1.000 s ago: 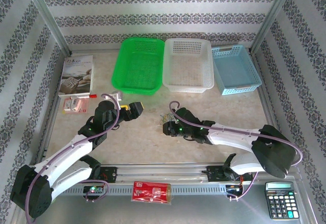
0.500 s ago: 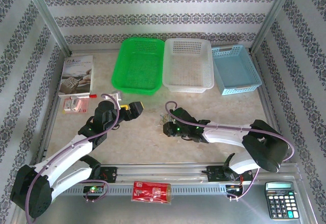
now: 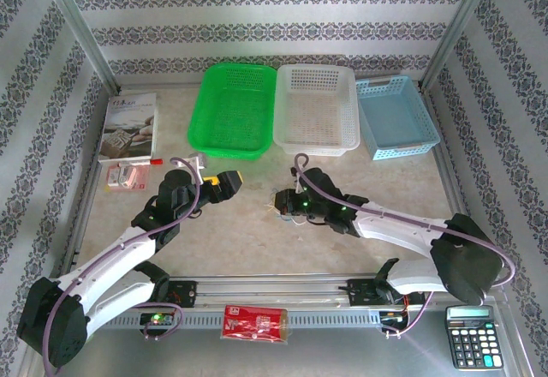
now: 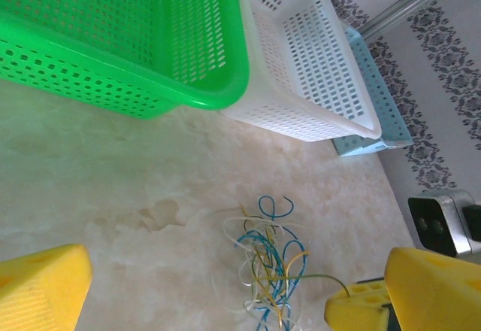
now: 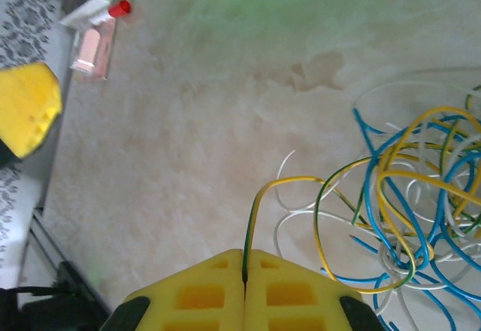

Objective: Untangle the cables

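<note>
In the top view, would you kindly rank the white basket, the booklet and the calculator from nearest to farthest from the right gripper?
1. white basket, just beyond the right gripper
2. booklet, far left
3. calculator, near right corner

The right gripper (image 5: 245, 271) is seen at the bottom, its two yellow pads (image 5: 199, 297) pressed together with no gap left between them. A yellow cable (image 5: 279, 181) is pinched in the seam. From there it is carried upward, bent over in an arch and led into the cables (image 5: 421, 195), a loose tangle of blue, yellow and white loops spread on the table (image 5: 173, 150). A brownish stain (image 5: 316, 71) is seen on the pale surface beside the tangle. Near the table's edge a small pink packet (image 5: 92, 45) with a red cap is laid, and a yellow pad (image 5: 26, 109) is seen close to it.
</note>
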Controlling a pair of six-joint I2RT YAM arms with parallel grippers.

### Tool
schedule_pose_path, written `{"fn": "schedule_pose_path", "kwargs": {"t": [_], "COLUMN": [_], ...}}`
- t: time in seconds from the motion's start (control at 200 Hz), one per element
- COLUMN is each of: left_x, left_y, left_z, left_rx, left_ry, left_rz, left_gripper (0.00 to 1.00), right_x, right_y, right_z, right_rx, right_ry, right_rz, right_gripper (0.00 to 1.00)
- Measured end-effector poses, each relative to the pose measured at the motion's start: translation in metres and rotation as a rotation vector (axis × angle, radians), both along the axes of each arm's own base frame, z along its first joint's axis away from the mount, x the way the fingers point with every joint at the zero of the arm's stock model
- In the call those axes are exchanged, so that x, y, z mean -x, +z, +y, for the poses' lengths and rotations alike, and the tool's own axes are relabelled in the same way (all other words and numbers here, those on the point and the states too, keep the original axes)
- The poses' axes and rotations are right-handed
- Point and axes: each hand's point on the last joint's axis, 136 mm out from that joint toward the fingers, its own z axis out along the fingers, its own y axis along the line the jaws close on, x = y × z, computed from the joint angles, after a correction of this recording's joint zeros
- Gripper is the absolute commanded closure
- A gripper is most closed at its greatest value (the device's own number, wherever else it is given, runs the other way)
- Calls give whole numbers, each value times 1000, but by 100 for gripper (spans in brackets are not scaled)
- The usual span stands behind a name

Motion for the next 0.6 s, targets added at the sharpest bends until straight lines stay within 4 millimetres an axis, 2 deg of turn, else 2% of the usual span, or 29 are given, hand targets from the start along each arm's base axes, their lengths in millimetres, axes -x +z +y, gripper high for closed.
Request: {"fn": "schedule_pose_path", "kwargs": {"t": [0.22, 0.445, 0.6], "left_x": [4, 22, 34], "left_y": [4, -6, -12], "left_z": [-20, -62, -86], "left_rx": [95, 143, 161], "left_ry": [-73, -212, -279], "left_rz": [11, 54, 59], "left_gripper": [18, 28, 36], "right_x": [-10, -21, -23], "right_y": [18, 32, 34], "right_z": [1, 2, 1], "right_rx": [-100, -200, -233], "right_ry": [-45, -98, -116], "right_rz": [18, 38, 52], "right_gripper": [100, 100, 100]}}
